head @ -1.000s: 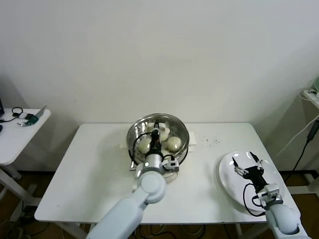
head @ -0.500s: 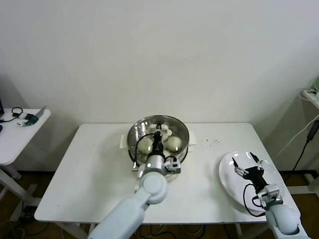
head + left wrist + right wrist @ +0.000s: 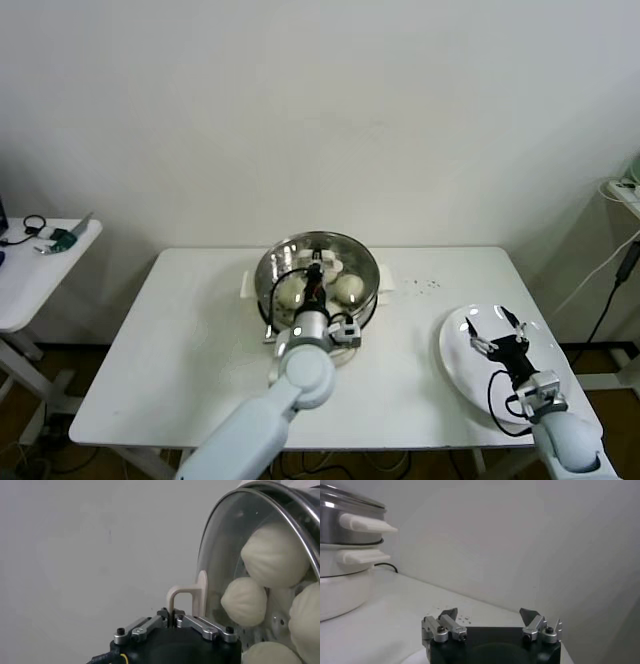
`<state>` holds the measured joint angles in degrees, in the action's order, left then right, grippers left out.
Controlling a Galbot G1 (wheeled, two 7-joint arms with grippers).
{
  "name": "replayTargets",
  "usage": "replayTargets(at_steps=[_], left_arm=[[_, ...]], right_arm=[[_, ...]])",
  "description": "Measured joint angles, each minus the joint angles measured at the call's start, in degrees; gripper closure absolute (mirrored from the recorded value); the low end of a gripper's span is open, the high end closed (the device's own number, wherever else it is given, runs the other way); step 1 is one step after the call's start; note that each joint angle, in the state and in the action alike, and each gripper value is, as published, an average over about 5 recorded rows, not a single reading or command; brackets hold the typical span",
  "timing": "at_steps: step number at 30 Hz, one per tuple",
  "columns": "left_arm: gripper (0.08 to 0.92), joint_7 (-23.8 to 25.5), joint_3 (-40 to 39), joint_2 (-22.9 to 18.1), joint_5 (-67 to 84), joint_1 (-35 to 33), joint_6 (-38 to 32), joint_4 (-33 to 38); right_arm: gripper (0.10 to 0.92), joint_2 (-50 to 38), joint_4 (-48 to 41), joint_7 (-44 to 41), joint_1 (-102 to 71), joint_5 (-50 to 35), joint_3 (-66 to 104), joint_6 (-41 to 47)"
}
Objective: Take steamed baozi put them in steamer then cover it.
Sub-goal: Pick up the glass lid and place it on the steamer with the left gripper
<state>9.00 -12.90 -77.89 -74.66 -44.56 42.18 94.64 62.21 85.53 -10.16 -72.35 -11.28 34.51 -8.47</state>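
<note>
The steamer [image 3: 366,297] stands at the table's back centre on its white pot base [image 3: 337,592]. The glass cover [image 3: 340,252] lies over it, and my left gripper [image 3: 313,277] is shut on the cover's white bar handle [image 3: 186,596]. Several steamed baozi [image 3: 349,288] show through the glass, among them one [image 3: 274,555] near the rim and one [image 3: 243,601] by the handle. Whether the cover's rim rests fully on the steamer I cannot tell. My right gripper [image 3: 494,335] hovers open over the white plate [image 3: 458,352], holding nothing.
The white plate lies at the table's right front edge. Small dark specks [image 3: 425,284] dot the table to the right of the steamer. A side table [image 3: 40,265] with cables stands far left. A wall rises close behind the table.
My left gripper still holds the cover in nearly the same place over the steamer. The right arm has not moved.
</note>
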Motion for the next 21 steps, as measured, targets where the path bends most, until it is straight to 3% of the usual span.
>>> replayTargets(at_steps=[21], left_arm=[[0.862,-1.07,-0.45,-0.12,0.49,-0.08,0.05,-0.69]], right_arm=[[0.203,0.11,-0.34,-0.53,-0.10,0.04,0.47,-0.27]])
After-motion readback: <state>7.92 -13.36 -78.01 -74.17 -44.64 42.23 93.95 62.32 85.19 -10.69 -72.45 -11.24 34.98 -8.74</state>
